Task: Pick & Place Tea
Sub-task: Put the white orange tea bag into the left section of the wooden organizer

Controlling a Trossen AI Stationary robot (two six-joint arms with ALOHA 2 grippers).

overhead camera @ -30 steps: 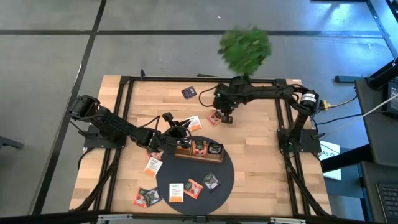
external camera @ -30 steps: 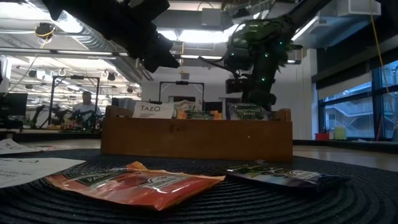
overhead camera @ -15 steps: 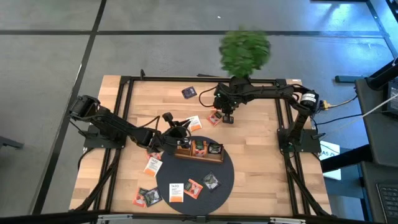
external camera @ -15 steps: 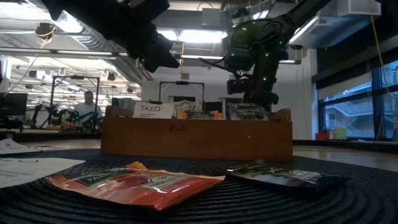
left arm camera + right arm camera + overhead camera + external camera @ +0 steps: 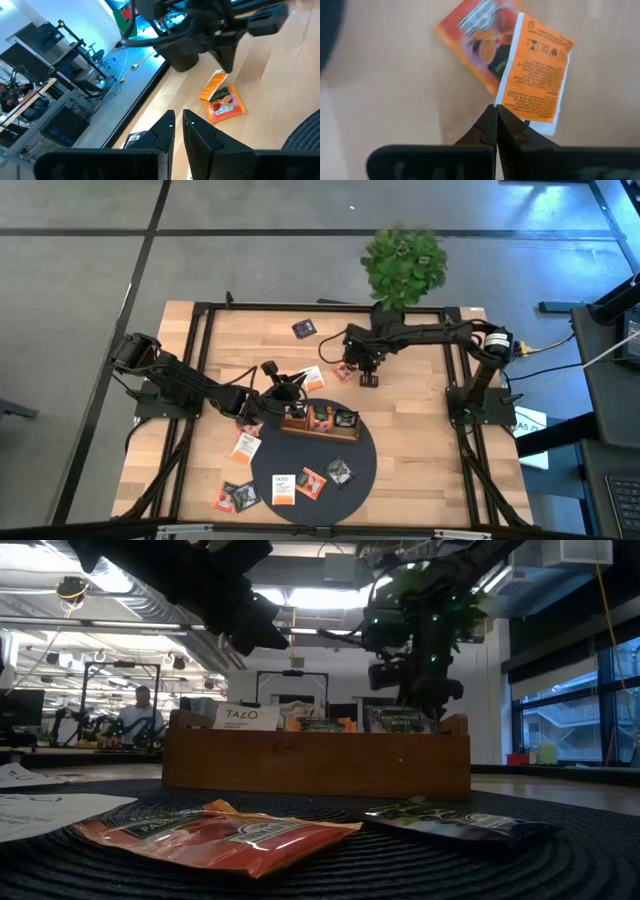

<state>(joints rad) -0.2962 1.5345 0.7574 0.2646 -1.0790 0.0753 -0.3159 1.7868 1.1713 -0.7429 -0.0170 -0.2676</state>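
Nearest to me, a red-orange tea sachet (image 5: 215, 835) and a dark tea sachet (image 5: 455, 820) lie flat on the round black mat (image 5: 330, 875). More sachets lie off the mat on the tabletop (image 5: 420, 430), by its near left corner.

Behind them, the wooden tray (image 5: 315, 762) sits on the mat's far edge. A white sachet (image 5: 245, 718) and a few others stand in it. The tray's wall hides their lower parts, so I can't count them.

My left arm comes in low from the tabletop's left side and ends above the tray's left end. The left pincer (image 5: 178, 117) points toward the far side. It is nearly closed, with just a thin gap and nothing in it. In the low view this arm is a dark shape cut off at the top.

Farther back, my right arm stretches leftward along the far edge and bends down. The right pincer (image 5: 496, 107) is clenched on a corner of an orange tea sachet (image 5: 536, 75). A red sachet (image 5: 480, 45) lies flat just beside it. I can't tell if the orange one is fully off the wood. In the low view the tray hides this pincer's tips.

Farther still, one dark sachet (image 5: 303, 329) lies alone near the far edge. A green plant (image 5: 403, 265) stands past it. A person (image 5: 133, 715) is far off in the room.
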